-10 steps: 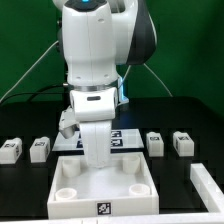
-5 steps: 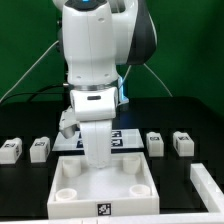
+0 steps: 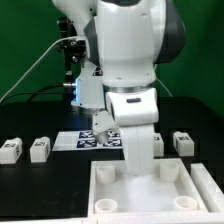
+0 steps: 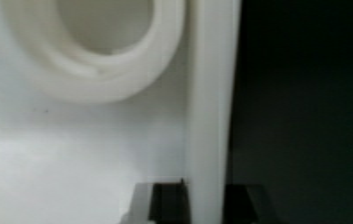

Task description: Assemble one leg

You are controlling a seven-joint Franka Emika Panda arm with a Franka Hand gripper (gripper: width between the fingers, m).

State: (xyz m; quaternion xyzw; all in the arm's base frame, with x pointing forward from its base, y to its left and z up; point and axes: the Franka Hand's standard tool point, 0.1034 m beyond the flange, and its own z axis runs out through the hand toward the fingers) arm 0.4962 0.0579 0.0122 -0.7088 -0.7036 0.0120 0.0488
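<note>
My gripper (image 3: 141, 163) points down at the far rim of the large white square panel (image 3: 150, 200), which lies at the front of the table. In the wrist view the gripper (image 4: 203, 192) has its dark fingers (image 4: 168, 205) on either side of the panel's thin upright wall (image 4: 208, 100), shut on it. A round corner socket (image 4: 84, 40) shows beside the wall. Two legs (image 3: 10, 150) (image 3: 40, 148) stand in a row at the exterior view's left. One more leg (image 3: 183, 143) stands at the right, none of them held.
The marker board (image 3: 98, 139) lies on the black table behind the panel, partly hidden by the arm. Another small white block (image 3: 160, 142) peeks out just right of the arm. A green backdrop closes the back.
The arm has swung to the exterior view's right. The white panel has slid right with it, from the front centre to the front right.
</note>
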